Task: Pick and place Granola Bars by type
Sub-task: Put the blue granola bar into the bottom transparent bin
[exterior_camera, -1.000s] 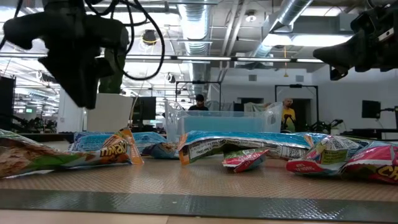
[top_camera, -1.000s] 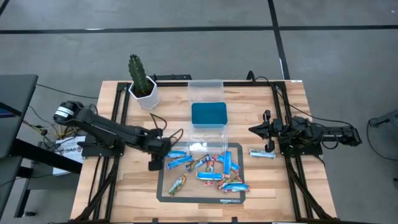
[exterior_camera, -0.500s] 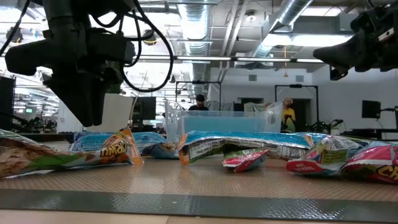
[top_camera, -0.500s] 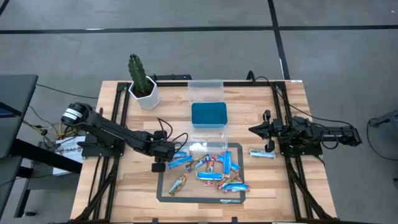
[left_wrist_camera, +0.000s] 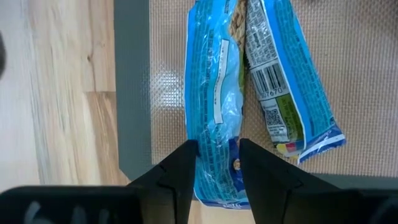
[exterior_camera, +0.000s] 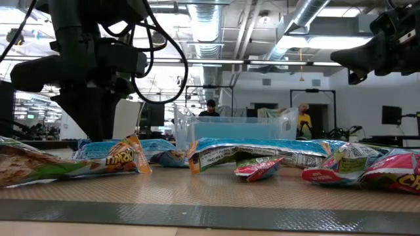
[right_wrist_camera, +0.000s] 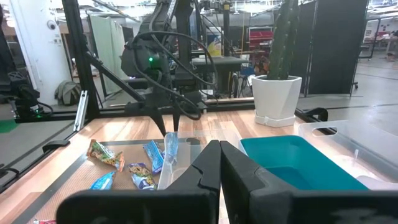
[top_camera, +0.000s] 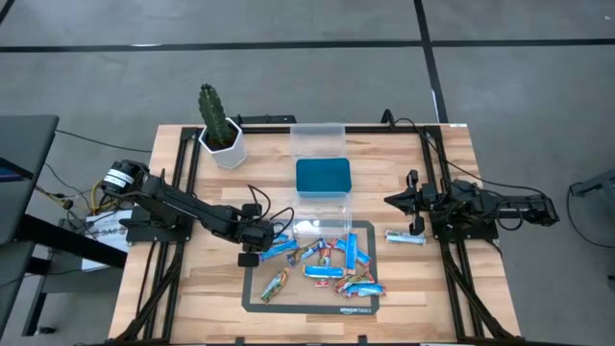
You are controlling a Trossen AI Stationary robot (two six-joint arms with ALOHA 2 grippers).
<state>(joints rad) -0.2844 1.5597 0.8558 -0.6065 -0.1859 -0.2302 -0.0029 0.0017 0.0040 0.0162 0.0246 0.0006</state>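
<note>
With the left end effector (left_wrist_camera: pixel 214 163) set narrowly open astride the near end of a blue granola bar (left_wrist_camera: pixel 214 118) at the mat (left_wrist_camera: pixel 130 93) edge on the bench, the bar is judged light, crinkly and slippery, best pinched across its width

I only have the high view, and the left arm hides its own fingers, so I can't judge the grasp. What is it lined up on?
Observer: In the left wrist view, the left gripper has its fingers apart over one end of a blue bar at the mat's edge.
Operator: Anything crowding that bar?
Observer: Yes, a second bar, barcode up, lies alongside and touches it.
Operator: And the right fingers?
Observer: The right gripper, waiting over the table's right side, is shut with nothing in it.
</note>
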